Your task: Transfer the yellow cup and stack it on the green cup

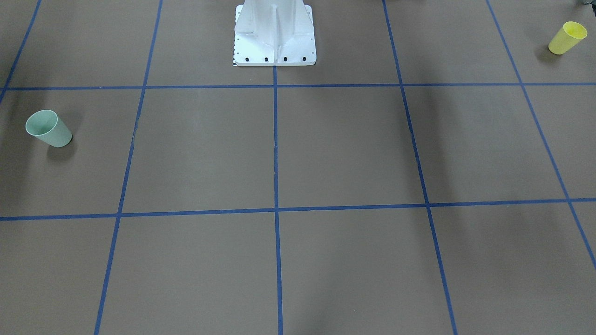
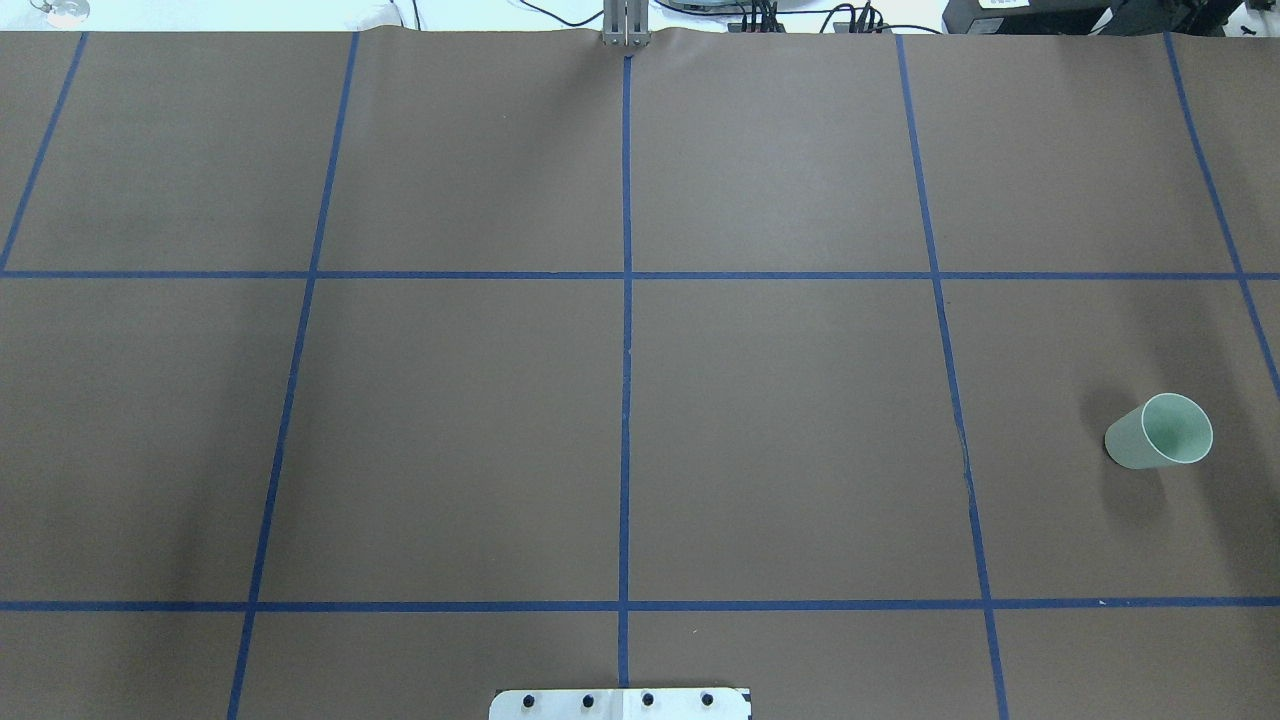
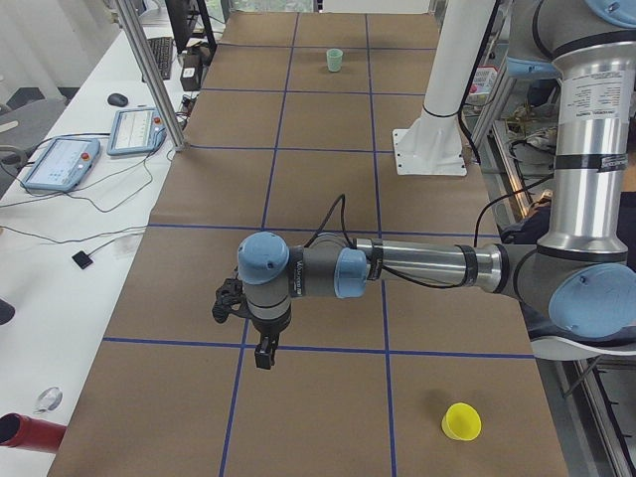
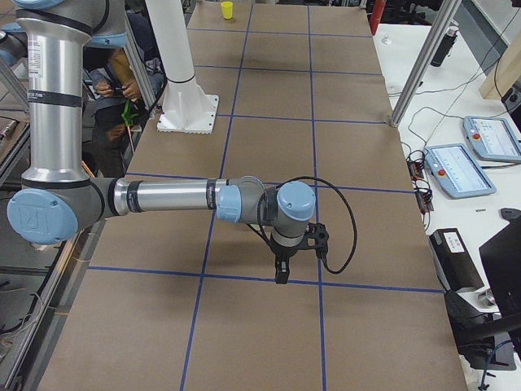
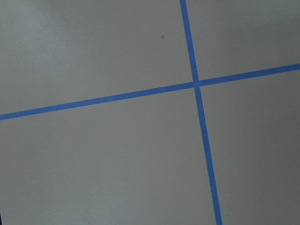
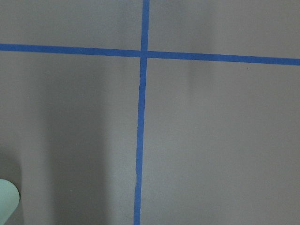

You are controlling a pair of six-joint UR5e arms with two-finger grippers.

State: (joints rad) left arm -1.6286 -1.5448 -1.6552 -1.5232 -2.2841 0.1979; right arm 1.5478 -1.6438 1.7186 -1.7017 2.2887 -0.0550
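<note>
You are at the very start: the yellow cup [image 1: 567, 37] stands upright at the robot's left end of the table [image 2: 780, 420], well apart from the green cup [image 1: 48, 129], which is upright at the right end. Neither is gripped. The left gripper [image 3: 263, 355] and right gripper [image 4: 281, 275] hang over the table, and you cannot tell how wide their fingers stand. Pick-up, transfer and stacking are all yet to do.

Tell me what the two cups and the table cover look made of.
The yellow cup: likely plastic, thin even wall, smooth, uniform bright colour. The green cup: likely plastic too, matte, no glare on wall or inside. The table cover: seemingly brown paper or card sheet, matte, rippled at its far edge.
</note>
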